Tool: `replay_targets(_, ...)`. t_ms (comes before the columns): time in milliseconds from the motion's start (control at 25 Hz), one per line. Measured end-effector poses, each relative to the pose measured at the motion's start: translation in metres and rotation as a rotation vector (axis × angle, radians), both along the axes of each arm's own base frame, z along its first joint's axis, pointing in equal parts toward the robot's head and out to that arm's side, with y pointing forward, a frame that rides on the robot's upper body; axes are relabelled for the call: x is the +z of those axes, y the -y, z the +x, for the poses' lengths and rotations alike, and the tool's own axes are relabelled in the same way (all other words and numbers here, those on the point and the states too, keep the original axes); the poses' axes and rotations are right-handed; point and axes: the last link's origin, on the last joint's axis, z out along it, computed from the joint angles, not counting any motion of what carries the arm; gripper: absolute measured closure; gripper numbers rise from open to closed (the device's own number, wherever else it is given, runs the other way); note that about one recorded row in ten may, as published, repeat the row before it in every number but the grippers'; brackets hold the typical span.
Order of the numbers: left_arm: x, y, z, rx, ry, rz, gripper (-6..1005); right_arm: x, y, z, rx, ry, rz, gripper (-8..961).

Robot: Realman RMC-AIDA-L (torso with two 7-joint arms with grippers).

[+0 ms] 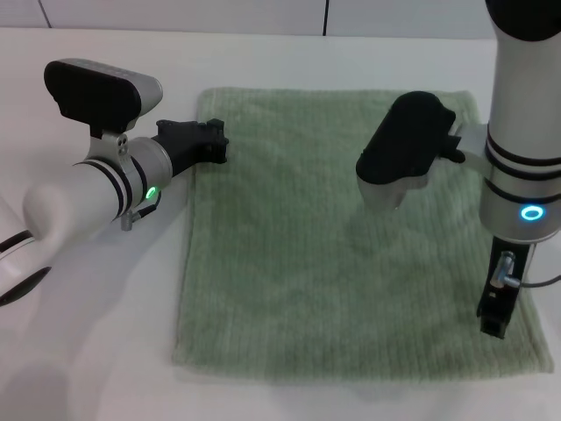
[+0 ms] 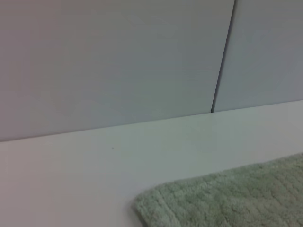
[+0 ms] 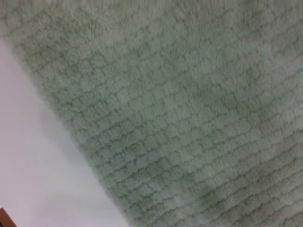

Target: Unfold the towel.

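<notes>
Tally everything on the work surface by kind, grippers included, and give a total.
Towel: 1, pale green, spread flat on the white table
Grippers: 2, the left gripper at the towel's far left corner, the right gripper over its near right edge
Total: 3

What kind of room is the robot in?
Probably a lab or test bench, not a home. A plain white table holds just one green towel, with bare grey wall panels behind. The left claw is at the towel's far left corner.

One towel (image 1: 298, 246), two grippers, one table (image 1: 105, 333).
</notes>
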Motion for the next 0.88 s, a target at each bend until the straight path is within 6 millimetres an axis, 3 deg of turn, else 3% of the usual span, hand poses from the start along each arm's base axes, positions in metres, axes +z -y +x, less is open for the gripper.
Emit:
replay_targets(200,0.000,0.001,0.000,0.001,0.002,0.001,985,0.006,-0.018,-0.026,0.089,-0.112,0.089,564)
replay_targets(440,0.004,-0.002,0.000,0.004,0.013,0.018,984,0.020,-0.057,-0.063,0.336,-0.452,0.340,545)
replay_targets(600,0.007,-0.004,0.001,-0.001,0.015,0.029,984,0.034,-0.073,-0.067,0.517,-0.641,0.518,546)
replay_targets(800,0.016,-0.002,0.003,-0.005,0.061,0.070,983,0.032,-0.083,-0.060,0.676,-0.817,0.707,546)
replay_targets(880,0.028,0.001,0.005,-0.020,0.104,0.124,983,0.032,-0.086,-0.056,0.723,-0.877,0.782,546)
